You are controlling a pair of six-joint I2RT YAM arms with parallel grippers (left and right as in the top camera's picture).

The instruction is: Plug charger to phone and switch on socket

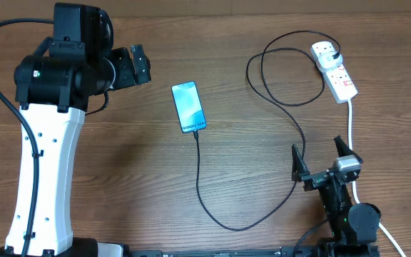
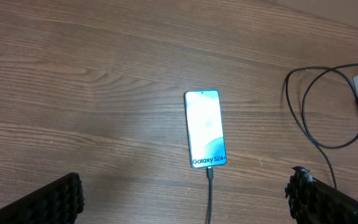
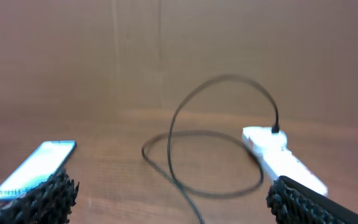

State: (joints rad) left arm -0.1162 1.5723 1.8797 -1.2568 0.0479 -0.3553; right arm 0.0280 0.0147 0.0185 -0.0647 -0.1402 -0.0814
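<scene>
My left end effector [image 1: 142, 64] hangs wide and empty toward the far left corner of the brown wooden desk [image 1: 120, 178]. My right end effector [image 1: 321, 158], also wide and empty, sits by the near edge, right side. The slim blue-screened smartphone [image 1: 189, 107] lies mid-desk, with the thin black charger cable [image 1: 199, 178] entering its near end. The white two-outlet power strip [image 1: 335, 70] lies near the far right corner, with the black plug [image 1: 336, 57] seated in it.

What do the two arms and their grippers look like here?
The left arm has a long white link with black joint housings and a looping black cable. The right arm is mostly black with a silver block near its gripper. Fingers on both are black with knobbly pads.
</scene>
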